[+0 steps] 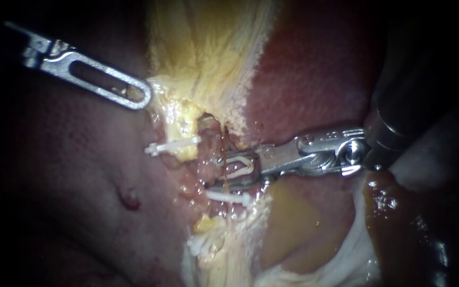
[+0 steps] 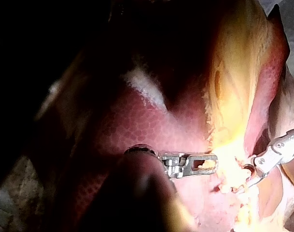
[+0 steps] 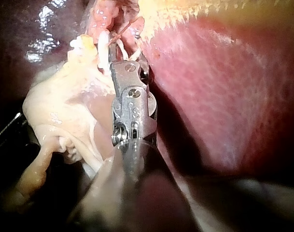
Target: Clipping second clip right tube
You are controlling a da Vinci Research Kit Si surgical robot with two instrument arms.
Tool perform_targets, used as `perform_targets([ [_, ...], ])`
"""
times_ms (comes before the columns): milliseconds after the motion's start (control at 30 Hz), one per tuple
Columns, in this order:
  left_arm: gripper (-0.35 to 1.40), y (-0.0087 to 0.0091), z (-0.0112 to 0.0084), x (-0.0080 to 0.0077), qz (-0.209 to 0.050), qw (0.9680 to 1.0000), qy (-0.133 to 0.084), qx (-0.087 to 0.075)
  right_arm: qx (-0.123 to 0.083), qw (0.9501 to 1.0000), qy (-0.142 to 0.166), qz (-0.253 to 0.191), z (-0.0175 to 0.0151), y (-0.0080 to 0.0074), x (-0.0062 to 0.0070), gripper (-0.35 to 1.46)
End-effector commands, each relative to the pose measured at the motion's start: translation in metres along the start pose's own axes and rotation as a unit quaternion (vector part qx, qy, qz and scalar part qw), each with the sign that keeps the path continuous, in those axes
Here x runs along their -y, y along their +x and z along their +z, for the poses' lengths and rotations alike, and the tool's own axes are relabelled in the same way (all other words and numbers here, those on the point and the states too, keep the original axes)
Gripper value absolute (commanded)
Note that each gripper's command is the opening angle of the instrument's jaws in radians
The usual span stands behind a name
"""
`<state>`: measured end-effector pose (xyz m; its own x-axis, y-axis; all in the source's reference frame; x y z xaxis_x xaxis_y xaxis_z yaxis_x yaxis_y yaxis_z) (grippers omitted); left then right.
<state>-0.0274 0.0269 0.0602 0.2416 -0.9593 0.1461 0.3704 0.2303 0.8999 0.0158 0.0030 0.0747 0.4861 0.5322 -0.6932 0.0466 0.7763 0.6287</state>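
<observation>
Clip [image 1: 240, 168], white, sits between the jaws of my right instrument [image 1: 227, 172], which clamp it from both sides while standing apart. Its long axis runs along the jaws, in line with the instrument's end. A thin reddish tube [image 1: 222, 144] crosses at the jaw tips, at right angles to them; I cannot tell whether it lies inside the clip. A nearer white clip [image 1: 229, 197] lies just beside the jaws, roughly parallel to them, and a farther white clip [image 1: 172, 145] sits ahead of the tips. The liver [image 1: 314, 79] lies beside the shaft. My left instrument [image 1: 143, 97] rests its tip against yellowish tissue [image 1: 203, 48], well ahead.
</observation>
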Motion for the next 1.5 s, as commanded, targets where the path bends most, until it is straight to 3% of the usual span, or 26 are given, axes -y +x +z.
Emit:
perform_targets([
  [33,-0.35,0.0000,0.0000,0.0000,0.000,1.0000,0.000,0.000,0.000,1.0000,0.000,0.000,0.0000,0.0000,0.0000,0.16],
  [200,-0.35,0.0000,0.0000,0.0000,0.000,1.0000,0.000,0.000,0.000,1.0000,0.000,0.000,0.0000,0.0001,0.0000,0.18],
  [533,-0.35,0.0000,0.0000,0.0000,0.000,1.0000,0.000,0.000,0.000,1.0000,0.000,0.000,-0.0001,0.0001,0.0000,0.41],
  [1500,-0.35,0.0000,-0.0002,0.0000,0.000,1.0000,0.000,0.000,-0.008,0.9999,0.007,0.006,-0.0070,0.0003,0.0004,0.39],
])
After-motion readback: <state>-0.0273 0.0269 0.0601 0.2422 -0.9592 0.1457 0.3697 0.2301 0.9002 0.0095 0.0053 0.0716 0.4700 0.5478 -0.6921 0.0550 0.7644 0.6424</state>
